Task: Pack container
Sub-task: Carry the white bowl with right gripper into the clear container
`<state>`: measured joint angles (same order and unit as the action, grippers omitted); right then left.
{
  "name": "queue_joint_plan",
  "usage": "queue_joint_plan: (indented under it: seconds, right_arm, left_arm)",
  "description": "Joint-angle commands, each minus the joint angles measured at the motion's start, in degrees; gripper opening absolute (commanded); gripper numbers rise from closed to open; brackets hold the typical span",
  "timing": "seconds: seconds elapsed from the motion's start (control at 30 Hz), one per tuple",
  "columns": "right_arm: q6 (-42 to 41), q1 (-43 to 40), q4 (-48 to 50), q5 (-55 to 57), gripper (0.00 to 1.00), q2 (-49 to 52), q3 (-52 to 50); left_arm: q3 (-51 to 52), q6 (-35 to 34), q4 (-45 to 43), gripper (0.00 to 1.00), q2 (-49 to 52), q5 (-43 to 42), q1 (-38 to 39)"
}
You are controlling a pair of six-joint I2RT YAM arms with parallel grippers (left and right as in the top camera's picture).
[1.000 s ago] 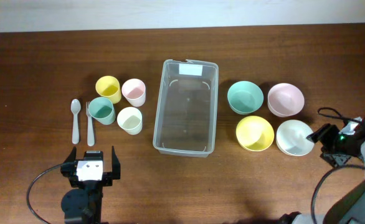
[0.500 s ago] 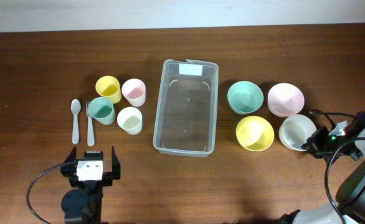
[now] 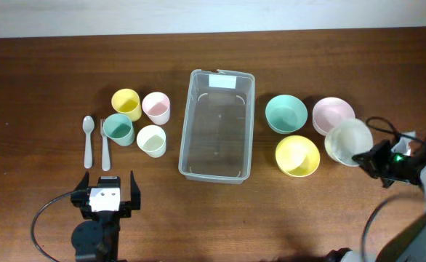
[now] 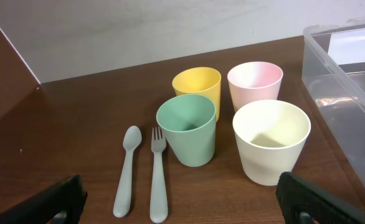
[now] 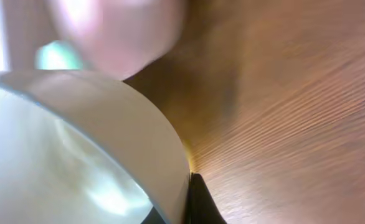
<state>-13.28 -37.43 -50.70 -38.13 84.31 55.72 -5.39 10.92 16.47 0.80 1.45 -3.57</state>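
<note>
The clear container (image 3: 187,131) stands in the middle of the table with nothing in it, its white label at the far end; its corner (image 4: 344,81) shows in the left wrist view. My right gripper (image 3: 364,156) is shut on the rim of a white bowl (image 3: 348,141), which hangs tilted above the table beside the pink bowl (image 3: 331,110). In the right wrist view the white bowl (image 5: 76,149) fills the left side, with one black finger (image 5: 201,202) pressed against its outer wall. My left gripper (image 3: 105,191) stands open near the front edge with nothing in it.
A teal bowl (image 3: 286,113) and a yellow bowl (image 3: 297,156) sit right of the container. To its left are yellow (image 4: 197,84), pink (image 4: 255,78), green (image 4: 186,127) and cream (image 4: 271,140) cups, with a spoon (image 4: 127,168) and fork (image 4: 159,171).
My right gripper closed on the white bowl's rim and lifted it off the table, carrying it back toward the pink bowl. The left arm has not moved.
</note>
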Motion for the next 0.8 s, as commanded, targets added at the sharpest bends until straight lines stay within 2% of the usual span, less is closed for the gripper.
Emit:
queue_joint_plan:
  seconds: [0.0,0.2,0.37,0.57,0.77]
  right_arm:
    - [0.7,7.6,-2.5,-3.2,0.04,-7.2,4.3]
    - [-6.0,32.5,-8.5,11.8,0.04,-7.9,20.3]
    - [-9.8,49.3,-8.2,21.1,0.04,0.5,34.2]
    - [-10.2,56.0,-4.8,21.9,0.04,16.3,44.7]
    - [-11.7,56.9,3.3,21.9,0.04,29.8,47.6]
  left_arm:
    - [0.3,0.7,-0.1,1.00,-0.4,-0.7,-0.3]
    - [0.3,0.7,-0.1,1.00,-0.4,-0.7,-0.3]
    - [0.3,0.7,-0.1,1.00,-0.4,-0.7,-0.3]
    - [0.3,0.7,-0.1,1.00,-0.4,-0.7,-0.3]
    - [0.3,0.7,-0.1,1.00,-0.4,-0.7,-0.3]
